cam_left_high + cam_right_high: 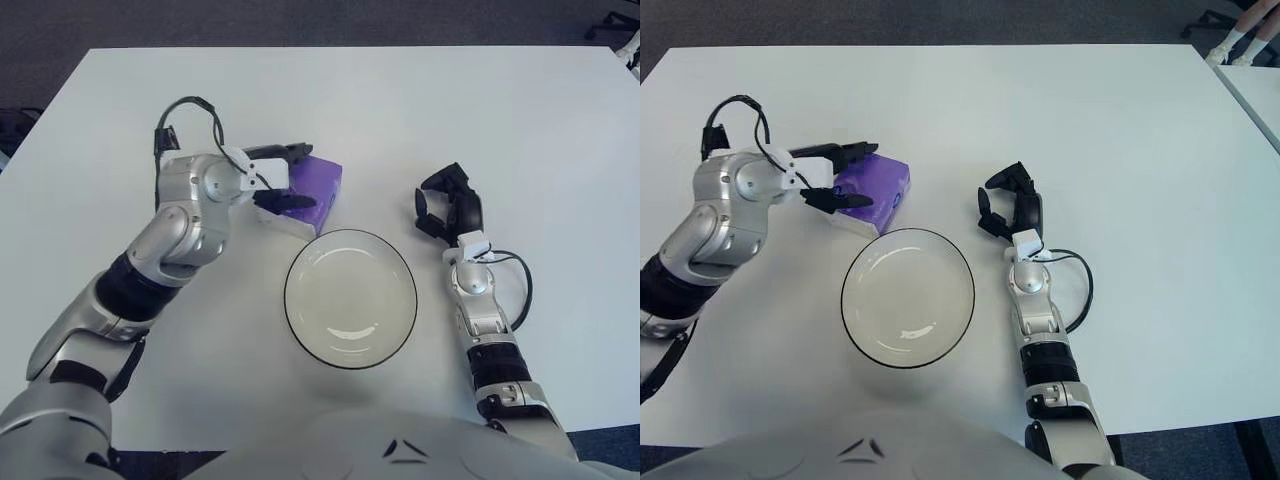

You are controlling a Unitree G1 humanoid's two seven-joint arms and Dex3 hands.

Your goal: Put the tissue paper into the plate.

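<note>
We see a purple tissue paper pack (312, 186), rectangular w/ a white lower edge, lying flat just beyond the plate's far-left rim. The plate (350, 298) is round, white, black-rimmed, upright and holds nothing; pack and rim look nearly touching.

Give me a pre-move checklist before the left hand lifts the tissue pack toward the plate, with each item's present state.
1. Left hand at the purple tissue pack, fingers either side of its left end: ok.
2. Fingers firmly closed on the pack: cannot tell.
3. Pack flat on the table, not yet lifted: ok.
4. Plate empty, ready to receive: ok.
5. Path from pack to plate short, nothing between: ok.
6. Right hand to the right of the plate, out of the path: ok.
</note>
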